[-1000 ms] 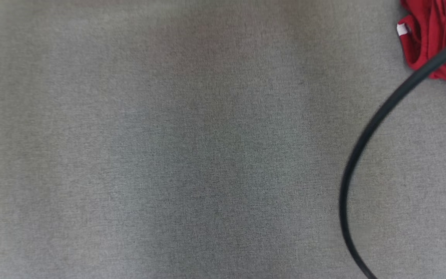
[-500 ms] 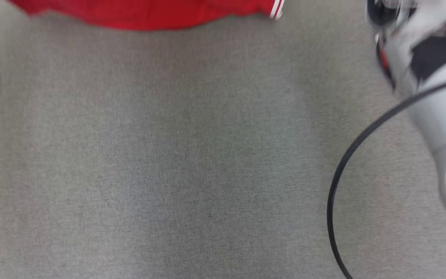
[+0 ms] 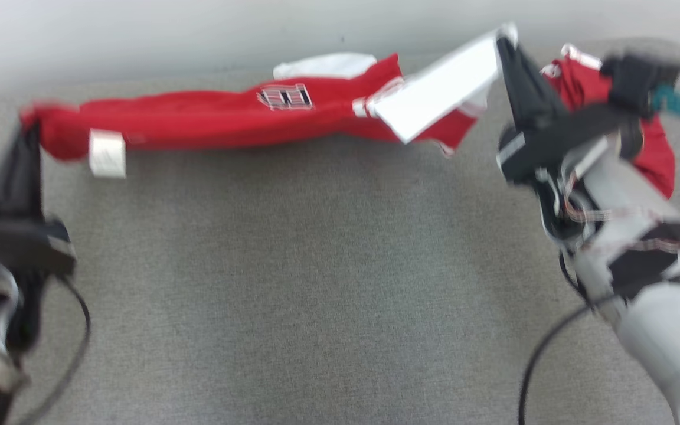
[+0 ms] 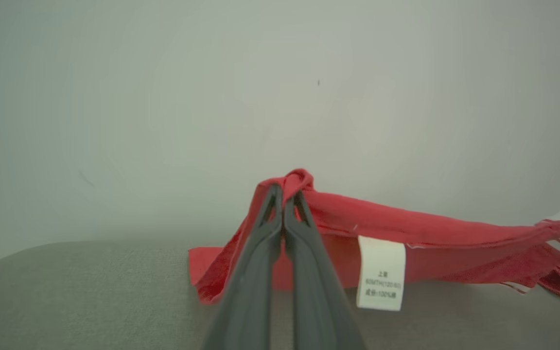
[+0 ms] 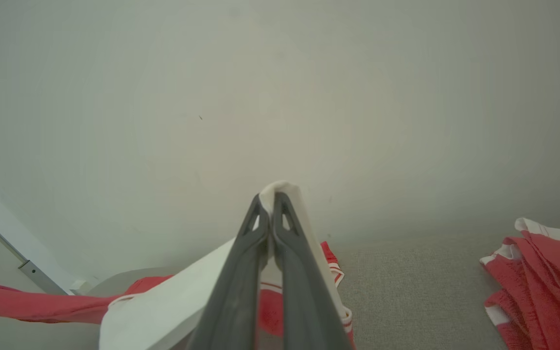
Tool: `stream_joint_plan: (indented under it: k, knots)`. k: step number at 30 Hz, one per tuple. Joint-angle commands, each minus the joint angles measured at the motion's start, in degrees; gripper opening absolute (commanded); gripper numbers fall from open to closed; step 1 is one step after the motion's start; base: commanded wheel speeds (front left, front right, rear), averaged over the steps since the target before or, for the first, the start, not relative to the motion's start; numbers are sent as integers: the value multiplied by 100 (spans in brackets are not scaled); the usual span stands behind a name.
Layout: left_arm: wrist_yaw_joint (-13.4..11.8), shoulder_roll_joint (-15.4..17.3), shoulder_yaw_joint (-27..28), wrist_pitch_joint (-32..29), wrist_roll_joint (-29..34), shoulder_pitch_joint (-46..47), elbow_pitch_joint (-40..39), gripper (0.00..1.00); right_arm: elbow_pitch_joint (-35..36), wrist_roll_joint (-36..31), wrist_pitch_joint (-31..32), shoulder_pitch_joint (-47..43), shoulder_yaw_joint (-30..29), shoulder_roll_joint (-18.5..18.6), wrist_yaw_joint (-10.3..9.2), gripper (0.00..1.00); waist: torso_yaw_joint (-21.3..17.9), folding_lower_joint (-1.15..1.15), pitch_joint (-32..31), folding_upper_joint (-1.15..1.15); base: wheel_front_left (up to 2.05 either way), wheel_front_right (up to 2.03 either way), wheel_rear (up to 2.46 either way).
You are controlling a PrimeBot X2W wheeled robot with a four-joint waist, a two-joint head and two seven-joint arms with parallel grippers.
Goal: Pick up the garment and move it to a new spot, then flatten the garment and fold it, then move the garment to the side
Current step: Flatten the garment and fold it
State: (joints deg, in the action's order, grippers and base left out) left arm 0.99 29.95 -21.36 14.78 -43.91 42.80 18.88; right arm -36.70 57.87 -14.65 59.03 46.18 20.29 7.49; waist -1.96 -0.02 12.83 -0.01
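Head view, blurred: the garment hangs as a stretched red sheet between my two ends, over the far part of the grey table and close to the wall. My left gripper is clamped on the red end. My right gripper is pinched tight on the white panel at the other end. The cloth is stretched, not roped, so laid down like this it would likely land spread and need no fresh grip before flattening. Risk one: a second red pile sits just behind my right wrist, and a sweep that way could drag it along. Risk two: the black cable loops beside my right forearm and could catch a hem as I lower. Left wrist view: my fingers are closed on a small knuckle of red cloth at the very tips. It is a thin bite, and a hard pull apart could strip it out. The care label dangles below, and the lower edge looks to rest on the table, so dragging may tuck it under. Right wrist view: my jaws are closed on the white fold only, near the tips. I cannot tell whether that is a corner or a mid-edge. If it is a mid-edge, the spread will likely come out lopsided.
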Motion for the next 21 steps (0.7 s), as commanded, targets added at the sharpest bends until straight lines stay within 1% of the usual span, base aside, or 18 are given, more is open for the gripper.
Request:
stream_joint_plan:
  k: [1,6,9,11,17,19,21]
  knots:
    - [-64,4,57,43,-1,-336,-154,0,142,74,-38,-278,22,132,0,0,21,2,-187,1,0,0,0]
    - [-262,-118,372,33,20,-1392,-728,0,711,-3,-59,-1135,1,427,0,0,65,2,-336,1,0,0,0]
    - [-361,-223,558,34,151,-1948,-1001,0,1020,10,-63,-1649,-170,529,0,0,83,2,-413,1,0,0,0]
    - [-408,-350,687,34,210,-2283,-1123,0,1221,-34,-56,-2024,-289,547,0,0,97,2,-467,1,0,0,0]
    - [-408,-667,1045,34,425,-3051,-1316,0,1677,-324,-56,-2966,-519,574,0,0,113,2,-563,1,0,0,0]
    - [-378,-749,1174,34,536,-3259,-1339,0,1788,-450,2,-3244,-585,603,0,0,116,2,-588,1,0,0,0]
    - [-350,-861,1266,34,675,-3457,-1334,0,1939,-464,150,-3537,-629,557,0,0,118,2,-622,1,0,0,0]
